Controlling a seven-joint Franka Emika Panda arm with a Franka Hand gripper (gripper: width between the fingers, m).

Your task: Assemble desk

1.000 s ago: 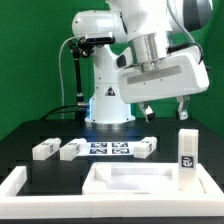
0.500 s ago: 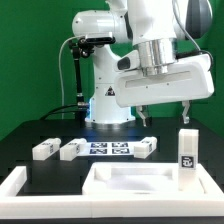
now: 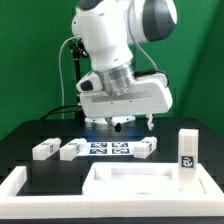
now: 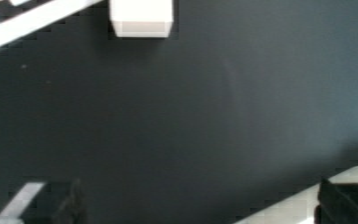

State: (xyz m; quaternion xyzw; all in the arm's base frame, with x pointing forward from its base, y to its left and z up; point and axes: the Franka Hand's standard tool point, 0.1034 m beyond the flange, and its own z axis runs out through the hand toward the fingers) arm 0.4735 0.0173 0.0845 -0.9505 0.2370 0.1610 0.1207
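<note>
Nearest me: white frame (image 3: 14, 182) along the front edge of the surface (image 3: 55, 168). Inside it the desk slab (image 3: 130, 182) lies flat with its raised rim up, one leg fitted to it.

In the slab, on the exterior view's right: upright leg (image 3: 187, 150), marker facing the camera.

Further back, a row on the surface. From the exterior view's left: outer leg (image 3: 45, 149), second leg (image 3: 72, 150), the marker board (image 3: 108, 149), then the fourth leg (image 3: 145, 148) just beside the board's end.

Change: a second ago my tool (image 3: 131, 123) hung toward the exterior view's right, near the upright leg. It has swung to the middle and now hovers over the board and the fourth leg, jaws wide, nothing between them.

Wrist view: bare black surface, my fingers (image 4: 43, 205) well apart, one white block (image 4: 140, 17) beyond them. Which leg that is, I cannot tell.

Judgement: three of the four legs are loose, so assembly has barely begun. The swing reads as lining up on the back row, not the upright leg.
</note>
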